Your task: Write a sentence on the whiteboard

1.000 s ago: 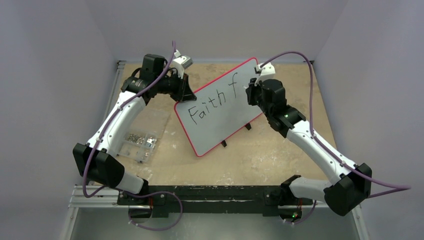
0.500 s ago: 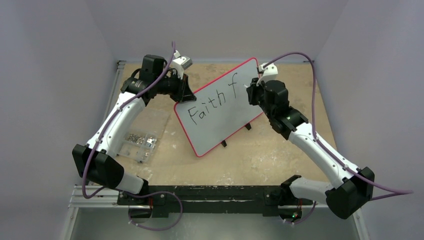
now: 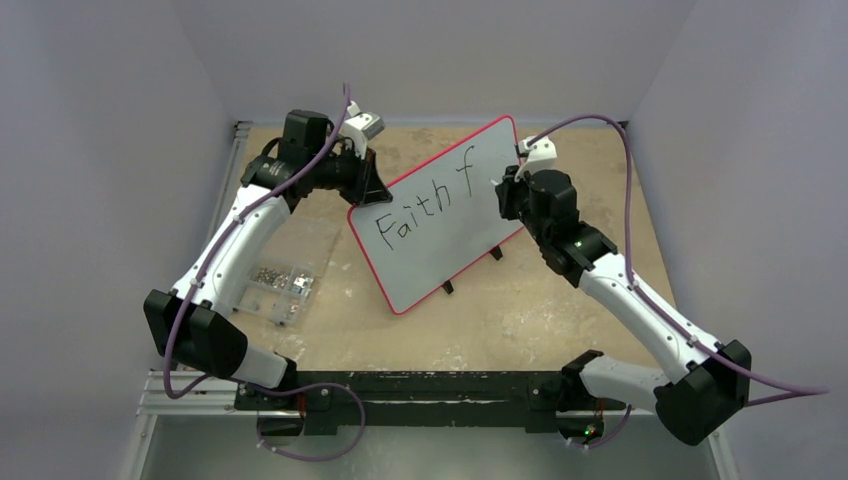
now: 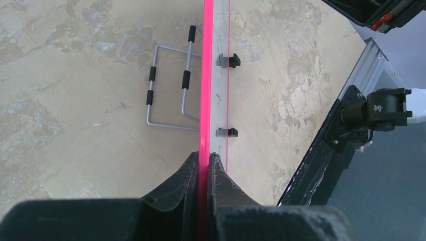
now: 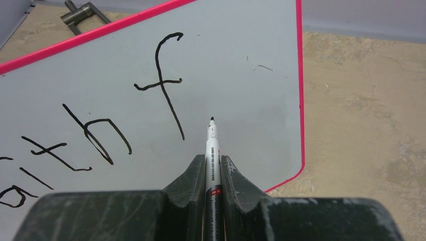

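"Where was the whiteboard?"

"On the table between the two arms, turned at an angle, with its small black feet along one edge. The sentence on it read only 'Faith f', in one line of thin black strokes."

"And the left gripper?"

"Pinched tight on the board's red rim, at the left edge."

"The right gripper?"

"Closed around a white marker, whose black tip pointed at the board just right of the foot of the 'f'. I couldn't tell if the tip touched."

"Anything else?"

"A clear box of small parts lay left of the board, and a grey wire stand lay behind it."
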`<action>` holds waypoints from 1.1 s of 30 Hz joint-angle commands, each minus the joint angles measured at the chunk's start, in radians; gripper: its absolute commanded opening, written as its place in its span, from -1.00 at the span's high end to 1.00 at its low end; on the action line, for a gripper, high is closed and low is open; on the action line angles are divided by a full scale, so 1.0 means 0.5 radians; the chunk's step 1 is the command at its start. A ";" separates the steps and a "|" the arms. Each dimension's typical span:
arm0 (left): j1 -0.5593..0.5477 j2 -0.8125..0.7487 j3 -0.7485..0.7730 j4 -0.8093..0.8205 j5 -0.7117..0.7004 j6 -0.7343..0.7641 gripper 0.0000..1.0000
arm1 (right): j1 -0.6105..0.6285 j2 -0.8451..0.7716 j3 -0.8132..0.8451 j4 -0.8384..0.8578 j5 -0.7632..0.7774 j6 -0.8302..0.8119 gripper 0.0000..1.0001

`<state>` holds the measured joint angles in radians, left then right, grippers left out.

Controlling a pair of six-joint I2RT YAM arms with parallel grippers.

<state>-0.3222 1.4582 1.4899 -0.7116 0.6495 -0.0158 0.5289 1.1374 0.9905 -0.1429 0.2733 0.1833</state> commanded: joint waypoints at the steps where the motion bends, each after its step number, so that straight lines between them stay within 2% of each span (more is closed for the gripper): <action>1: 0.018 -0.102 -0.001 0.180 -0.163 0.050 1.00 | -0.006 -0.048 0.002 0.081 0.030 0.011 1.00; 12: 0.018 -0.087 -0.001 0.183 -0.160 0.050 1.00 | -0.007 0.060 0.119 0.144 0.069 -0.056 1.00; 20: 0.018 -0.085 0.002 0.177 -0.159 0.050 1.00 | -0.006 0.116 0.155 0.230 -0.082 -0.011 1.00; 33: 0.018 -0.082 0.002 0.173 -0.156 0.051 1.00 | -0.008 0.285 0.250 0.276 -0.138 0.008 1.00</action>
<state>-0.3222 1.4582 1.4891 -0.7113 0.6495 -0.0162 0.5289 1.2697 1.0737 -0.0456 0.2169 0.1761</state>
